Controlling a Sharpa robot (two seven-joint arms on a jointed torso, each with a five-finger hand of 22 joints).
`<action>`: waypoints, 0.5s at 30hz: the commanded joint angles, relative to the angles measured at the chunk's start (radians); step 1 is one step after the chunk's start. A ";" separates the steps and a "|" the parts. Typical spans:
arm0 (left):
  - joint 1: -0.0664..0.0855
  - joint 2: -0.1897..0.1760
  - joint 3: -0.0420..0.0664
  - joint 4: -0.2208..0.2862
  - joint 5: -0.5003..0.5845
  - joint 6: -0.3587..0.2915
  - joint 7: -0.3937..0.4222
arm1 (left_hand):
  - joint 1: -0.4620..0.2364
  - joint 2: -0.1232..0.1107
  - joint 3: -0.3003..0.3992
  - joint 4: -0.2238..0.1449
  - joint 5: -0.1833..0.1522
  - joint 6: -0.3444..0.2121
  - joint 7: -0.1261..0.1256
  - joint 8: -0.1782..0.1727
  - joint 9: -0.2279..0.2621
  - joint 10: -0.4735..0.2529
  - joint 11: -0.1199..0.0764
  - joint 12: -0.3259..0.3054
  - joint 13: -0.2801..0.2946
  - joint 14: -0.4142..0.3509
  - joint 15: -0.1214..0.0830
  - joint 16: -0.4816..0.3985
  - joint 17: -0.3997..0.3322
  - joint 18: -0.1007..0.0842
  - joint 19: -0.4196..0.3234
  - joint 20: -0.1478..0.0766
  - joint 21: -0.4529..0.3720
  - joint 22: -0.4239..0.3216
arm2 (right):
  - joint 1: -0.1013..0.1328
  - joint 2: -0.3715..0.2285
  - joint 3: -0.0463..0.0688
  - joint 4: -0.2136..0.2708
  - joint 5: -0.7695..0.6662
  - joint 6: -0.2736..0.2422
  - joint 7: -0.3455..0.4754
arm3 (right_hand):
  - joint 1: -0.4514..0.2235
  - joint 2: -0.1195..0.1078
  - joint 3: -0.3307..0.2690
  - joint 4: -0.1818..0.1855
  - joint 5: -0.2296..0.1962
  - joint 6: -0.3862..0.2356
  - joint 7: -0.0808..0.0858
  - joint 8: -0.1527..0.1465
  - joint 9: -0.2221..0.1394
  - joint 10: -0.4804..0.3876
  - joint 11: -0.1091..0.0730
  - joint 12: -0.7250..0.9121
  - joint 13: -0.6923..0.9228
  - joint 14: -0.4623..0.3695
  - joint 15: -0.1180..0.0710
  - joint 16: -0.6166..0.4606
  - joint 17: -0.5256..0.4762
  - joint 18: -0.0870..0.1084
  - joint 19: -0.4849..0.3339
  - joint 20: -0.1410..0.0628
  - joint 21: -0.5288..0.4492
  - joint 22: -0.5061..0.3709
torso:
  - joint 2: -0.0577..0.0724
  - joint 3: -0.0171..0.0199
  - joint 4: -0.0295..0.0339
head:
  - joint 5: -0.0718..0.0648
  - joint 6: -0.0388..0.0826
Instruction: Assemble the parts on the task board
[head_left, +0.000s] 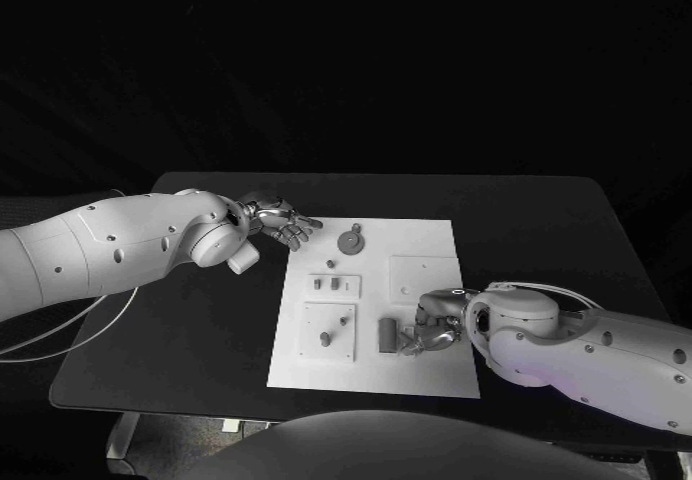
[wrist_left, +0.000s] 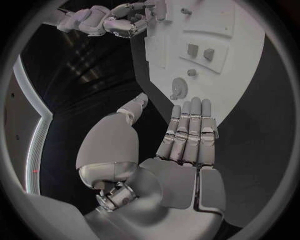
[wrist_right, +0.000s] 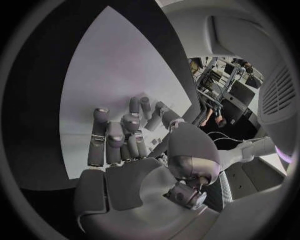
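The board is a white plate lying flat in the middle of the black table. Small grey parts sit on it. A round part with a little stem lies near the board's far edge. Just nearer than that is a tiny peg. Nearer again, two small blocks stand side by side on a raised oblong. On the board's near left part is another raised panel with small pieces standing in it. Beside that panel, toward the board's middle, a dark bar lies flat. A plain raised square sits on the board's right side.

The right hand is over the board's near right part, just beside the dark bar. Its fingers are curled down toward the white board. I cannot tell if they pinch anything or touch the bar.

The left hand is at the board's far left corner, near the round part. It holds nothing. Its fingers are straight and lie close together, pointing toward the board, with the thumb out to the side.
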 joint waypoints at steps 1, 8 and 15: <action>0.003 0.002 0.000 0.002 -0.002 0.013 0.002 | 0.003 0.001 -0.002 0.007 -0.002 0.000 0.002 -0.002 -0.001 0.000 0.006 -0.003 -0.001 0.000 -0.001 -0.004 0.002 0.019 -0.002 -0.002 -0.002 -0.001 | -0.001 0.005 0.000 0.001 0.021 0.020 0.012 | 0.000 0.020 -0.003 -0.016 0.007 0.008 -0.001 0.006 -0.002 0.008 0.001 -0.005 0.002 0.011 -0.001 0.001 -0.002 0.006 0.007 -0.002 -0.002 0.007 | 0.000 0.0001 -0.0002 | -0.001 0.000; 0.003 0.002 0.000 0.002 -0.002 0.013 0.000 | 0.002 0.001 -0.003 0.010 -0.002 0.000 0.002 -0.002 -0.002 0.000 0.006 -0.004 -0.001 0.000 -0.001 -0.004 0.002 0.019 -0.002 -0.002 -0.003 -0.001 | -0.003 0.008 0.000 -0.009 0.023 0.023 0.011 | -0.003 0.107 -0.013 -0.079 0.009 0.016 -0.002 0.006 -0.009 0.018 0.000 -0.011 0.010 0.015 -0.001 -0.001 -0.001 0.006 0.009 0.000 -0.004 0.008 | 0.000 0.0000 0.0006 | 0.000 0.000; 0.003 0.002 0.000 0.003 -0.002 0.016 -0.004 | -0.001 0.001 -0.003 0.017 -0.002 0.000 0.002 -0.003 -0.002 0.000 0.006 -0.004 -0.001 0.000 -0.001 -0.005 0.003 0.019 -0.002 -0.002 -0.003 -0.001 | -0.004 0.014 0.000 -0.015 0.026 0.030 0.009 | -0.027 0.184 -0.017 -0.114 0.010 0.020 -0.003 0.006 -0.015 0.023 -0.001 -0.017 0.017 0.016 0.000 -0.003 0.000 0.006 0.010 0.003 -0.007 0.009 | 0.000 0.0004 0.0004 | 0.001 0.000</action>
